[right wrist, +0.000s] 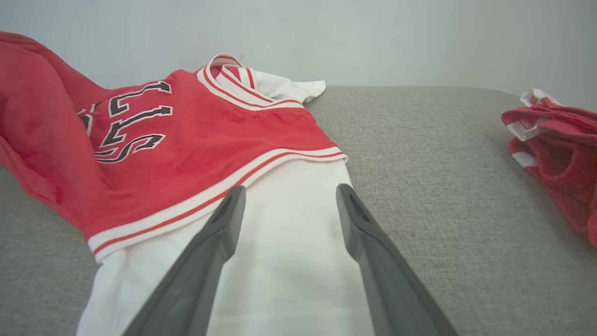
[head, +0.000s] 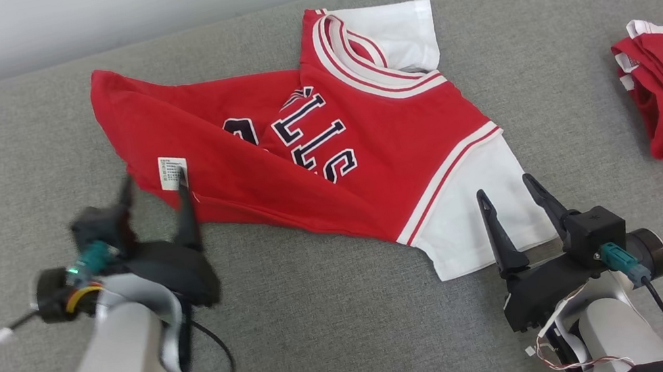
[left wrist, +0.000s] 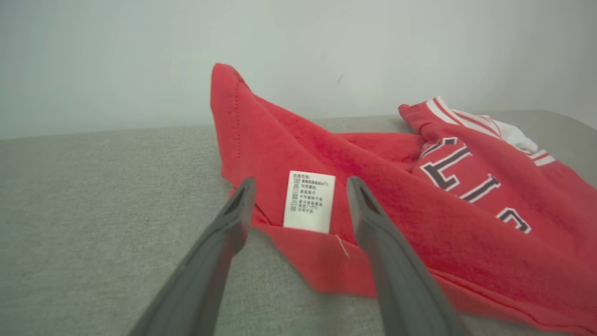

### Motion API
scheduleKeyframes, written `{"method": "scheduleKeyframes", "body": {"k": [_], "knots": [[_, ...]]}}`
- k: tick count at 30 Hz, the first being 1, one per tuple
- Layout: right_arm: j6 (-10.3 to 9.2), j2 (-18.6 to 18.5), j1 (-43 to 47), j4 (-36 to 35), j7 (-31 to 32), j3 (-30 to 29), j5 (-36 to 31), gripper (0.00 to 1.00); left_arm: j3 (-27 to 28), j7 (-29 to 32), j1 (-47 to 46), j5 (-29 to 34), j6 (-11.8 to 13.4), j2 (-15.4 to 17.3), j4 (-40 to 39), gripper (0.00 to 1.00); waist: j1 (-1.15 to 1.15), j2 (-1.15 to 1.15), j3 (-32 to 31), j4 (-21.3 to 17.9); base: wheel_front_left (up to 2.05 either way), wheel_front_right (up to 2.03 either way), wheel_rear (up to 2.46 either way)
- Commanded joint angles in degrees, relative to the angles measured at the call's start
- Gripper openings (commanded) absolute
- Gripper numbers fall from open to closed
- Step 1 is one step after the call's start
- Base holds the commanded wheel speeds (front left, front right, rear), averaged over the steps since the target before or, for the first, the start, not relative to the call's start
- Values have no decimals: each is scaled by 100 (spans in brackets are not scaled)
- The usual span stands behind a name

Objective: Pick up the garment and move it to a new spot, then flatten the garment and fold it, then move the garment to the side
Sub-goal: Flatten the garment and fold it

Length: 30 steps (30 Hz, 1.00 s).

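Red jersey [head: 325,147] lay rumpled mid grey cushion [head: 332,359], hem flap folded over. Left gripper [head: 152,180] spread, straddling care label [head: 173,171]; right gripper [head: 503,185] spread over white sleeve [head: 477,223]; both empty. I judged: pinch hem corners, pull outward, taut.

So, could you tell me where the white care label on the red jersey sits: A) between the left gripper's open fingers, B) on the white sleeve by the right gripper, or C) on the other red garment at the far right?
A: the left wrist view shows the care label on the red jersey lying between the left gripper's spread fingers.
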Motion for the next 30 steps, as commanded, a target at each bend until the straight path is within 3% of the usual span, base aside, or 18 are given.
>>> {"method": "scheduleKeyframes", "body": {"k": [1, 14, 23, 24, 25, 26, 27, 30], "knots": [[-16, 14, 63, 19, -19, 35, 43, 100, 1, -17, 185, 101, -43, -94, -90, 100, 0, 0, -39, 32, 0, 0, 0], [-15, 15, 11, 74, -20, 131, 135, 100, 161, -18, 190, 530, -48, -204, 57, 100, 0, 0, 101, -222, 0, 0, 0], [-15, 15, -26, 49, -20, 123, 194, 100, 363, -18, -12, 735, 174, -165, 301, 100, 0, 0, 189, -318, 0, 0, 0], [-15, 15, -33, 44, -20, 122, 197, 100, 378, -18, -24, 746, 183, -175, 317, 84, 0, 0, 197, -318, 0, 0, 0], [-15, 15, -36, 41, -20, 124, 198, 100, 396, -18, -34, 755, 174, -175, 329, 51, 0, 0, 207, -316, 0, 0, 0], [-15, 15, -36, 41, -20, 124, 198, 100, 396, -18, -34, 755, 174, -175, 329, 51, 0, 0, 207, -316, 0, 0, 0], [-15, 15, -41, 42, -20, 124, 194, 100, 430, -18, -26, 777, 161, -194, 341, 4, 0, 0, 219, -305, 0, 0, 0], [-16, 15, -43, 47, -20, 95, 188, 100, 501, -18, 3, 819, 146, -220, 244, 0, 0, 0, 217, -260, 0, 0, 0]]}}
